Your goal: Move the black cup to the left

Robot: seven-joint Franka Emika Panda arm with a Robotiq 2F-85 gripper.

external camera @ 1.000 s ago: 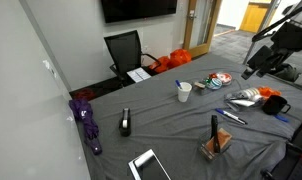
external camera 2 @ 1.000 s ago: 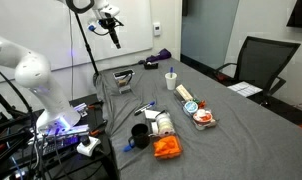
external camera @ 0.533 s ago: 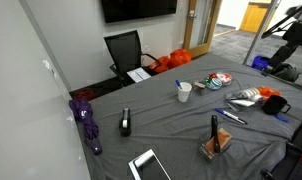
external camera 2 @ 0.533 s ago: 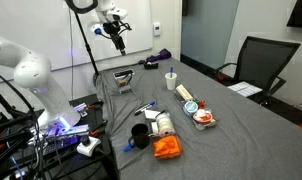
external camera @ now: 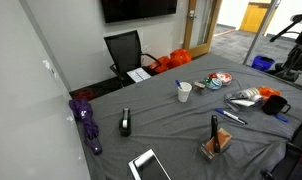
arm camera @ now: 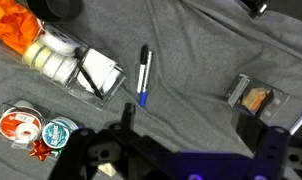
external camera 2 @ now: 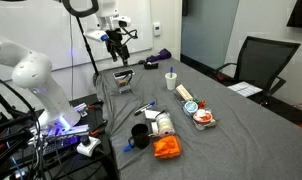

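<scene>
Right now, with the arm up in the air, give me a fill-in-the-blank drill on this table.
The crumpled bag beside the black cup is ____. The gripper hangs above the table holding ____. The second cup is ____.
Missing words: orange; nothing; white.

High, far exterior view over grey cloth-covered table (external camera: 171, 125), black office chair (external camera: 124, 50) at 11 o'clock; nearer exterior view, chair (external camera 2: 259, 62) at 2 o'clock; wrist view close, straight down; all share table.
</scene>
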